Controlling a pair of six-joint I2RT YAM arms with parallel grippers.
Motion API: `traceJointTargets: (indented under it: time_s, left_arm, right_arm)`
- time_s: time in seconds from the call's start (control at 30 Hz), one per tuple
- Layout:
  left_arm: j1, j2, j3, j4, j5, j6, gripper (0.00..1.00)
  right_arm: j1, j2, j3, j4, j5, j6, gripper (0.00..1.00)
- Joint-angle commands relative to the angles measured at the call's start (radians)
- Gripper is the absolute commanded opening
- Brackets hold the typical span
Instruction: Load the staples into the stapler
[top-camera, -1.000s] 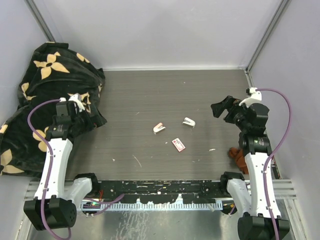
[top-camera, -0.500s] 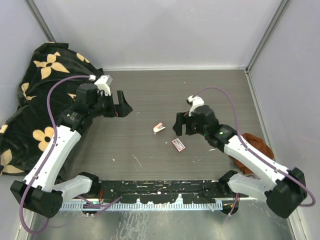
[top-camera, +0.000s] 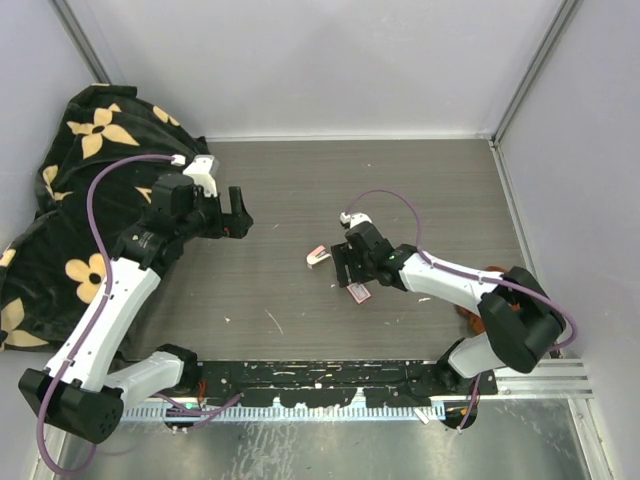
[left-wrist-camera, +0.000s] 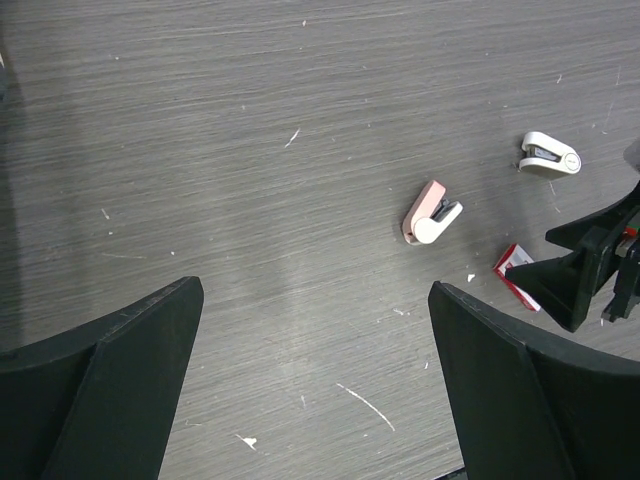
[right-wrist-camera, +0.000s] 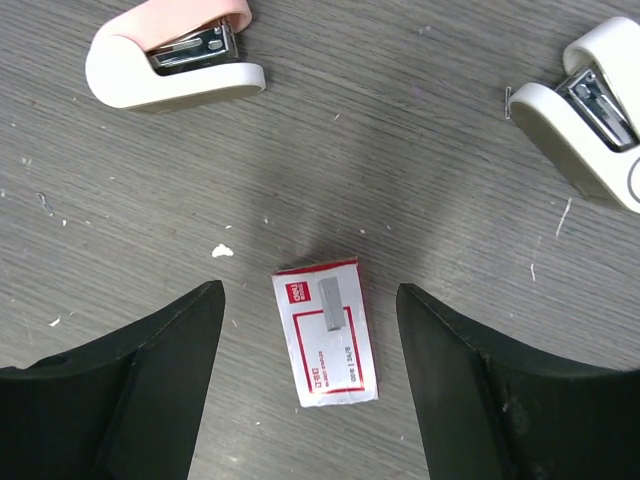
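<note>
Now: right fingers (right-wrist-camera: 140, 390) stood apart, nothing held. The staple box (right-wrist-camera: 325, 330) lay flat, label up, between them, with a gap on each side, touching neither. Whether the box was open could not be told.

Left fingers (left-wrist-camera: 110, 390) were spread wide and empty above bare desk (top-camera: 400, 180), well left of the items.

Count: one staple box, two staplers.
- Pink-topped stapler (right-wrist-camera: 175, 55): just beyond the box, to one side.
- White stapler (right-wrist-camera: 585, 120): on the other side, cut off by the frame edge in the right wrist view, hidden under the right arm (top-camera: 450, 285) from above.

Rust cloth (top-camera: 464, 313) was mostly hidden behind that arm. Black flowered blanket (top-camera: 80, 200) covered the desk's left edge. The box sat mid-desk, with open desk toward the far wall (top-camera: 350, 70).
</note>
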Motion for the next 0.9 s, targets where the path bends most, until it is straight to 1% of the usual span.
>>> traceJointTargets:
  time_s: [0.0,0.3,0.47,0.87]
  left_arm:
    - [0.003,0.005,0.015,0.02,-0.013,0.023,0.98]
    - [0.002,0.008,0.018,0.018,0.01,0.01,0.98]
    - [0.003,0.015,0.016,0.019,0.02,0.008,0.98]
    - [0.003,0.028,0.016,0.017,0.041,0.005,0.98]
  right_arm:
    - [0.003,0.033,0.028,0.084,0.008,-0.012,0.76]
    - [0.001,0.1,0.007,0.125,-0.003,0.001,0.77]
    - [0.003,0.106,-0.013,0.154,-0.067,-0.012,0.76]
    - [0.016,0.104,-0.042,0.157,-0.178,-0.052,0.75]
